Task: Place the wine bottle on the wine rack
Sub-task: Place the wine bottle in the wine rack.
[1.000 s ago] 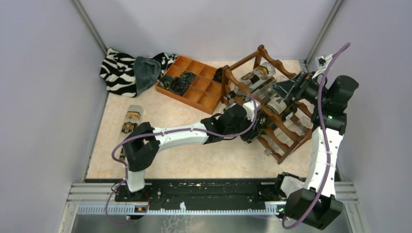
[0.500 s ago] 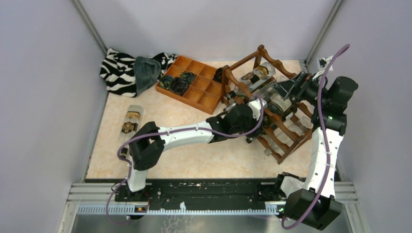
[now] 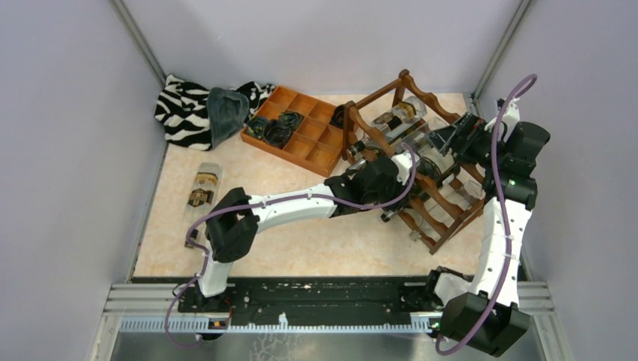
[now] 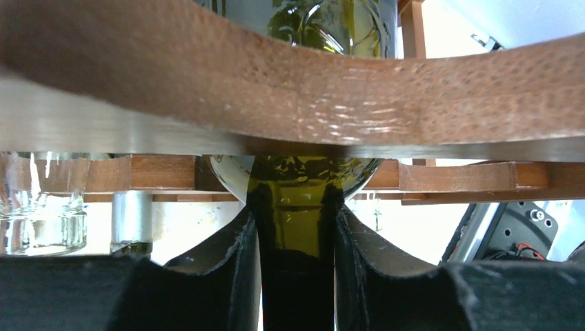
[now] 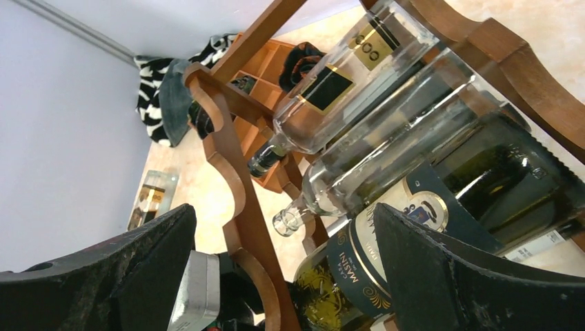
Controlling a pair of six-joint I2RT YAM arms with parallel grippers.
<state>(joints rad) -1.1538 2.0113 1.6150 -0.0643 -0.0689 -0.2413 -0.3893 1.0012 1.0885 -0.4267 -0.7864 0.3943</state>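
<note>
Left hand (image 4: 295,238) pinching green glass wine bottle (image 4: 296,196) neck, scalloped wooden wine rack (image 4: 276,89) — right hand (image 5: 279,231) agape

I count one wine rack (image 5: 234,186), and through my right wrist I see three bottles lying in its upper part: one clear bottle with a black-and-gold label (image 5: 345,76), one plain clear bottle (image 5: 386,148) and one dark green wine bottle (image 5: 428,227). More glass shows in the lower tiers, but I cannot count it surely. Beyond that I count one fourth bottle (image 3: 203,184) lying on the table (image 3: 301,241), one compartment tray (image 3: 310,139), and two cloths: one zebra-striped cloth (image 3: 180,109) and one grey cloth (image 3: 224,113).
</note>
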